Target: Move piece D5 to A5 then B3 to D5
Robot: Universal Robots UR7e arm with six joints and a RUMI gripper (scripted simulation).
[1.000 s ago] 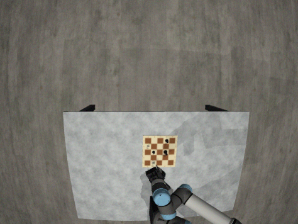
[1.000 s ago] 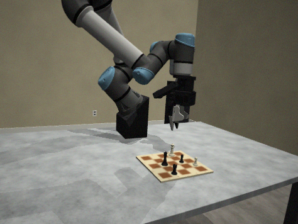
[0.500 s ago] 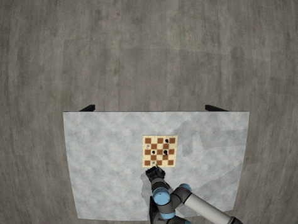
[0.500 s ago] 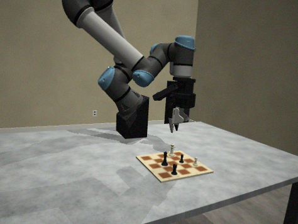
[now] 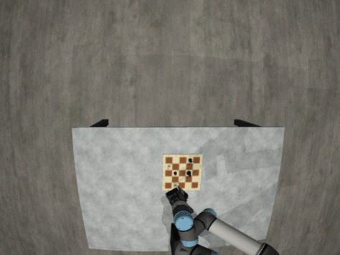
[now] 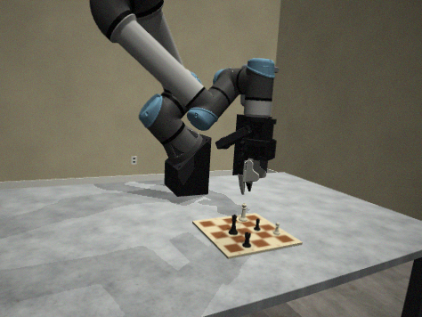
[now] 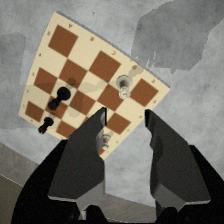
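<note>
Standing upright (axis vertical), white piece [image 6: 243,213] beneath empty end effector [image 6: 247,183]

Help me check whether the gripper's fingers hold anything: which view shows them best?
The wrist view: both fingers fill the foreground, narrowed with a bare gap between them above the board. The exterior view shows the gripper small, side-on, well above the pieces. The top view hides the fingers under the gripper body.
</note>
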